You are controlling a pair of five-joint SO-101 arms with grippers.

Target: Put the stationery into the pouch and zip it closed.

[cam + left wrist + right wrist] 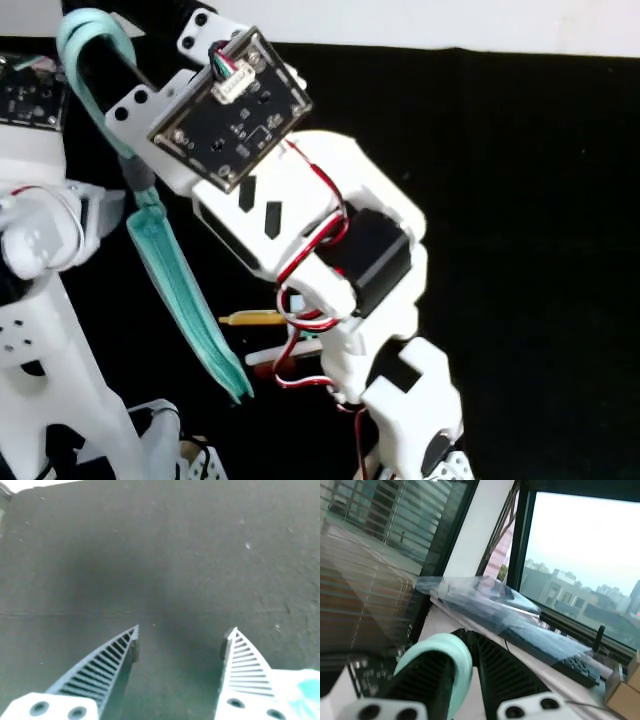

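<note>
Teal at the far left: clamps the right claw (465, 641) on the dangling pouch (178, 285), holds the left claw (185, 630) apart and empty over the black worktop (165, 545), leaves a yellow pen-like piece (252, 319) lying loose, so probably has all packing and zipping ahead.

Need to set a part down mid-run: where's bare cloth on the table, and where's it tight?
Free: black tablecloth right of the white arm, and below the open left gripper. Crowded: between the arms, where the teal fabric pouch hangs from the right gripper near the yellow pen-like stick.
</note>
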